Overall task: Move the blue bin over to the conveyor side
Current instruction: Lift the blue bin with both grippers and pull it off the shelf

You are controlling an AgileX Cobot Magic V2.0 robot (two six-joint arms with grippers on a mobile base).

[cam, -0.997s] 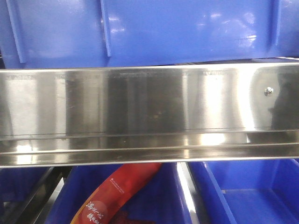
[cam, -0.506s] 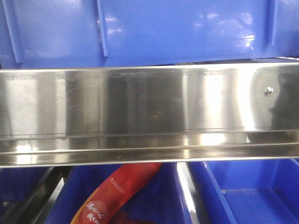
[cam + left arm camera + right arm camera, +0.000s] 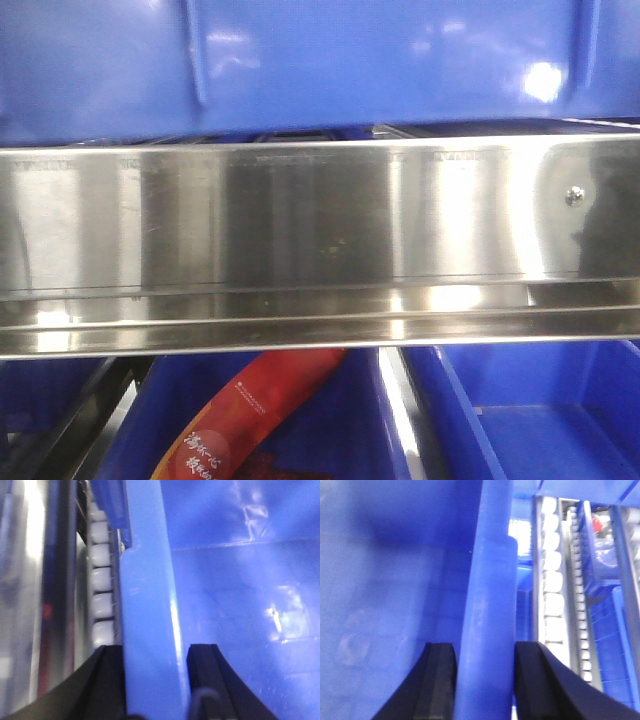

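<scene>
Left tool (image 3: 156, 650) and right tool (image 3: 484, 647) — both clamped on the blue bin (image 3: 350, 60) rim, rollers (image 3: 101, 580) alongside

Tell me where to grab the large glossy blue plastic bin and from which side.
On the blue bin, the thick rim atop its walls, from above: each wall is thin enough to straddle, one finger inside, one outside, as left gripper and right gripper show.

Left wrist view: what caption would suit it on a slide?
Left pincer clamped on the thick rim of the blue bin, white rollers alongside.
</scene>
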